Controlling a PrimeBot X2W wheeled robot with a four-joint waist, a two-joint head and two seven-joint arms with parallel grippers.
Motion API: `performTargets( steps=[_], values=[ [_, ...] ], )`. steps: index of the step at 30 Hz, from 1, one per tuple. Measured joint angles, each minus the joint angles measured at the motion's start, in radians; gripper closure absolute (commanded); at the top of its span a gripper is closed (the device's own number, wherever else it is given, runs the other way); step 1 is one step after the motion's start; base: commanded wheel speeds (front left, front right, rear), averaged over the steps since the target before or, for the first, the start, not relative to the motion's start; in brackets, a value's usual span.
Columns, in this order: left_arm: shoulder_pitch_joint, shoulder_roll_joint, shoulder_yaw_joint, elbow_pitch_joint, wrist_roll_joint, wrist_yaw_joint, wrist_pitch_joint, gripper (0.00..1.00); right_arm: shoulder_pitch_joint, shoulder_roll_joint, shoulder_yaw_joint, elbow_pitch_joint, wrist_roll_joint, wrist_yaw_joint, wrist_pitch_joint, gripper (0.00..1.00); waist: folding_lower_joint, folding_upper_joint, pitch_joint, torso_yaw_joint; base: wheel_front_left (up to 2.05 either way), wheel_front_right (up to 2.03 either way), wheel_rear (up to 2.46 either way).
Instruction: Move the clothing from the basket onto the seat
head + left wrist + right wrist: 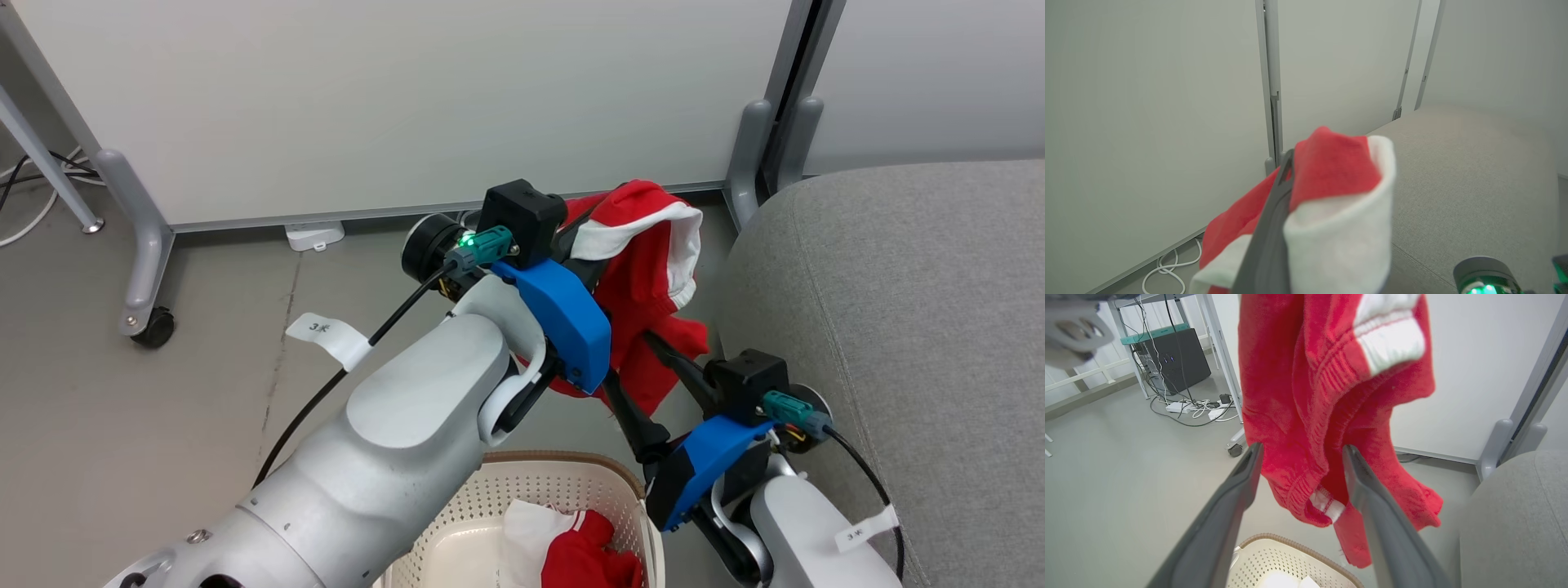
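The left gripper is raised and clamped on a soft red fabric garment with white waistband trim. In the left wrist view the white band folds over the top of one dark finger, and the cloth covers the other finger. The rest of the garment hangs down below this gripper, clear of everything underneath.

The right gripper sits lower, with its two long fingers spread wide. The garment's hanging lower folds fall between those fingers. Whether the fingers touch the cloth cannot be told.

Directly beneath both grippers stands a cream-white perforated plastic laundry basket with a brown rim band. Inside it lies a second red and white garment, bunched against the wall nearest the right gripper.

Just to the outer side of the right gripper is a large light-grey fabric sofa with a rounded edge. In the left wrist view, the sofa's seat spreads ahead of the left gripper's fingers. Beyond both grippers stands a white partition panel on grey feet.
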Motion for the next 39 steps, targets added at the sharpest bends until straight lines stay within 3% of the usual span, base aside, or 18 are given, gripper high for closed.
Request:
performTargets(
  steps=[11, 20, 21, 22, 24, 25, 39],
  values=[
    [-0.032, 0.000, -0.080, -0.026, -0.059, 0.004, -0.009, 1.00, -0.181, 0.000, 0.093, 0.256, 0.070, 0.000, -0.045, 0.00, 0.0000, 0.0000, 0.005, 0.030, 0.00, 0.00, 0.00],
    [-0.044, 0.000, -0.132, -0.048, -0.099, 0.012, -0.018, 1.00, -0.260, 0.000, 0.133, 0.363, 0.136, 0.000, -0.100, 0.00, 0.0000, 0.0000, -0.002, 0.035, 0.00, 0.00, 0.00],
    [-0.047, 0.000, -0.138, -0.050, -0.104, 0.013, -0.021, 1.00, -0.267, -0.001, 0.142, 0.371, 0.149, 0.000, -0.106, 0.03, 0.0000, 0.0000, -0.004, 0.035, 0.00, 0.00, 0.00],
    [-0.048, 0.000, -0.143, -0.052, -0.109, 0.013, -0.022, 1.00, -0.272, 0.000, 0.151, 0.379, 0.158, 0.000, -0.106, 0.40, 0.0000, -0.0001, -0.006, 0.034, 0.00, 0.00, 0.00],
    [-0.050, 0.000, -0.151, -0.053, -0.117, 0.018, -0.026, 1.00, -0.273, 0.000, 0.177, 0.390, 0.182, 0.000, -0.109, 0.94, 0.0000, 0.0000, -0.009, 0.033, 0.00, 0.00, 0.00],
    [-0.051, 0.000, -0.154, -0.053, -0.121, 0.019, -0.027, 1.00, -0.274, 0.000, 0.188, 0.394, 0.192, 0.000, -0.111, 1.00, 0.0000, 0.0000, -0.011, 0.032, 0.00, 0.00, 0.00],
    [-0.060, 0.000, -0.186, -0.014, -0.163, 0.028, -0.049, 1.00, -0.290, 0.000, 0.267, 0.445, 0.247, 0.000, -0.144, 1.00, 0.0000, 0.0000, -0.017, 0.016, 0.00, 0.00, 0.00]
  ],
)
